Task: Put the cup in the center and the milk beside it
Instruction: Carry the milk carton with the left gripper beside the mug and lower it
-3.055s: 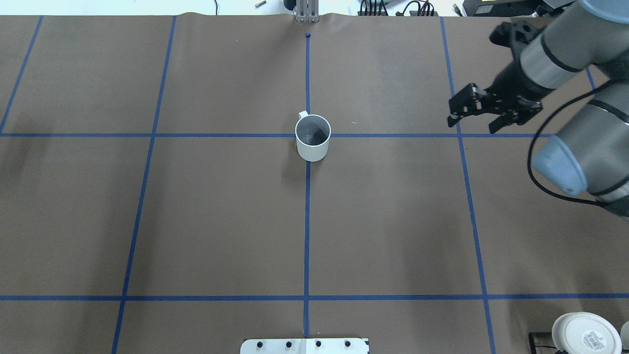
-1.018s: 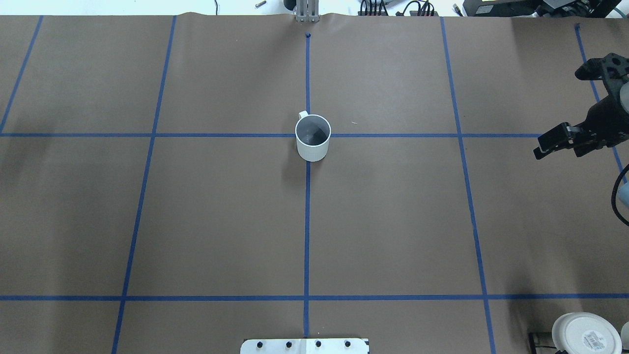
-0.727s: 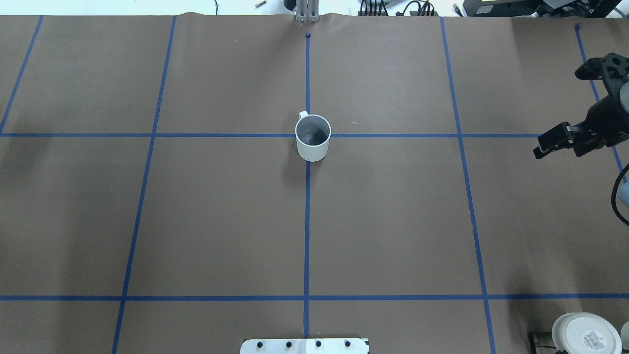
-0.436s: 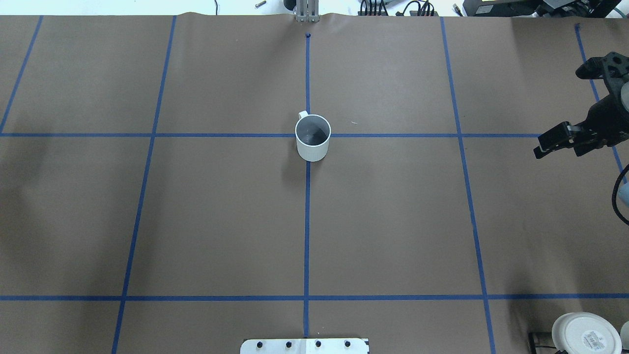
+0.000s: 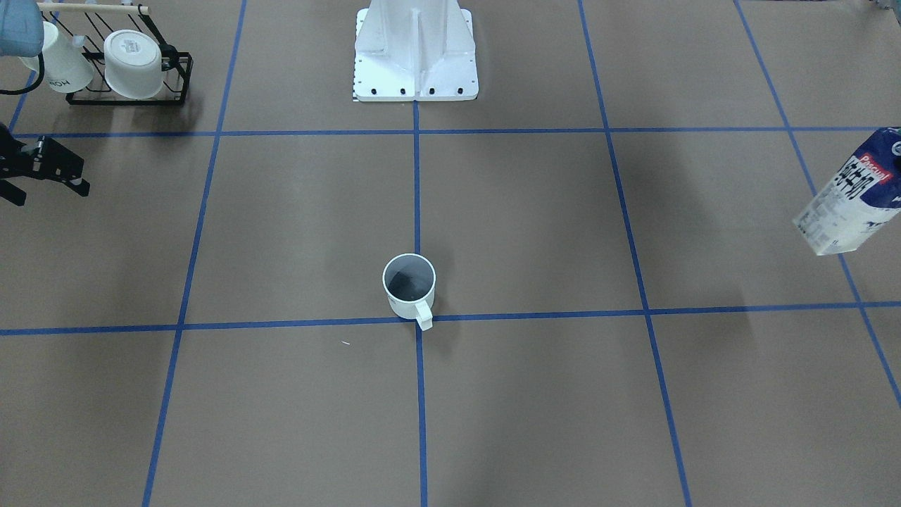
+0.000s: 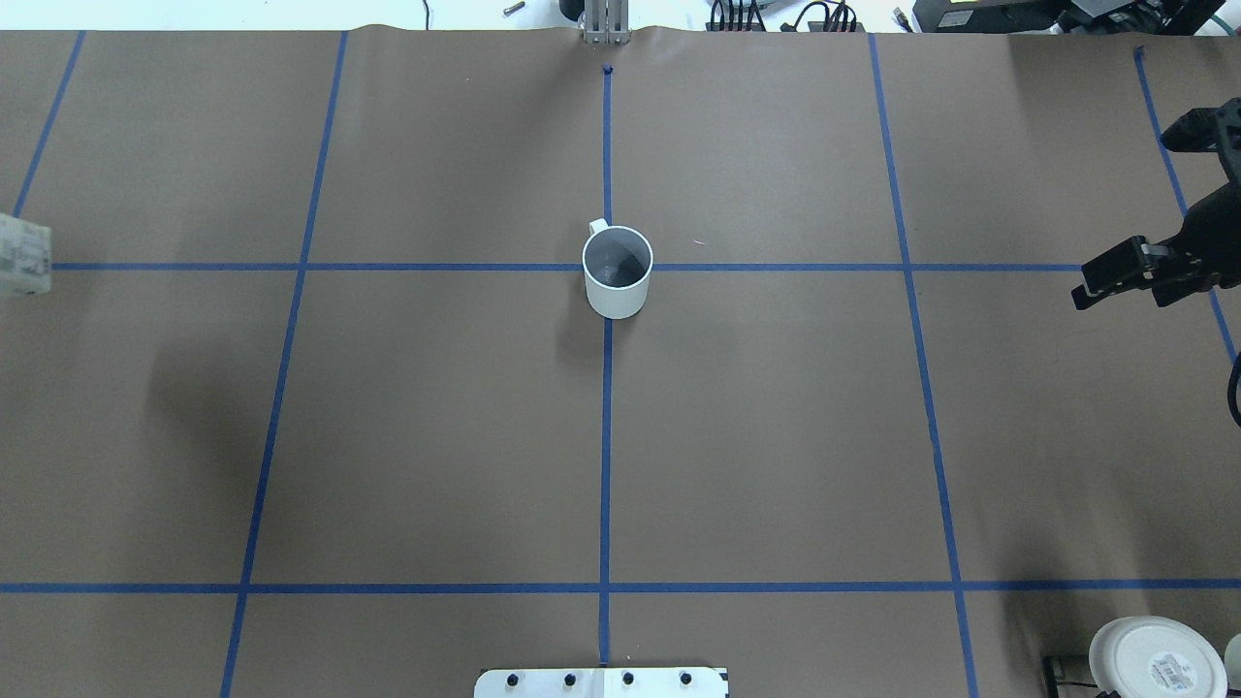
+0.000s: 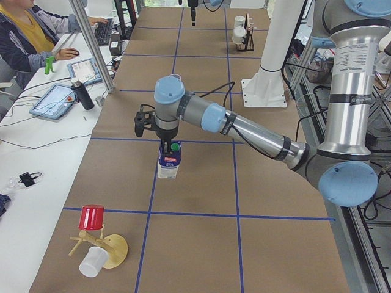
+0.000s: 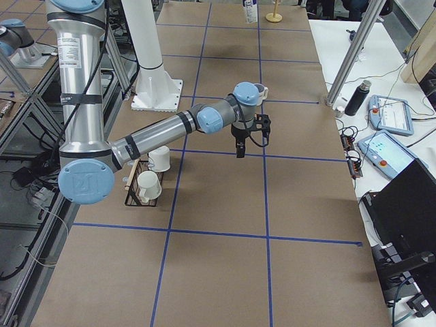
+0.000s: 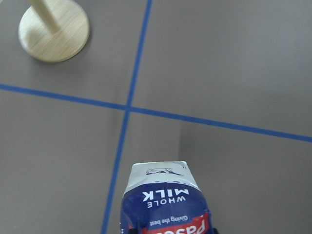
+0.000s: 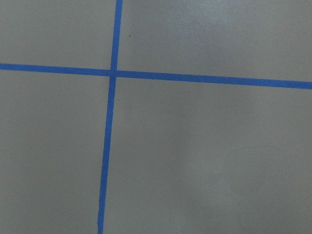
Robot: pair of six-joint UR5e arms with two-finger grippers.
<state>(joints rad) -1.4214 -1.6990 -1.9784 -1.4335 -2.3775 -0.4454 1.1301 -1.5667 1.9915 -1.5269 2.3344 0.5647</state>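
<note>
The cup (image 6: pixel 617 271) stands upright on the crossing of the blue tape lines at the table's middle, and also shows in the front-facing view (image 5: pixel 409 285). My left gripper (image 7: pixel 168 145) is shut on the top of the milk (image 7: pixel 168 166) and holds it above the table near the left end. The carton shows at the right edge of the front-facing view (image 5: pixel 848 193), at the left edge of the overhead view (image 6: pixel 21 257) and in the left wrist view (image 9: pixel 168 200). My right gripper (image 6: pixel 1123 297) is open and empty, far right of the cup.
A black rack (image 5: pixel 127 88) with white mugs stands at the robot's right near corner. A wooden stand (image 7: pixel 101 247) with a red cup is at the table's left end. The robot's white base (image 5: pixel 415 56) is behind the middle. An operators' desk lies along the far side.
My right gripper has drawn back to the right, away from the cup. The milk carton has come into the overhead view at its left edge. The cup has not moved.
</note>
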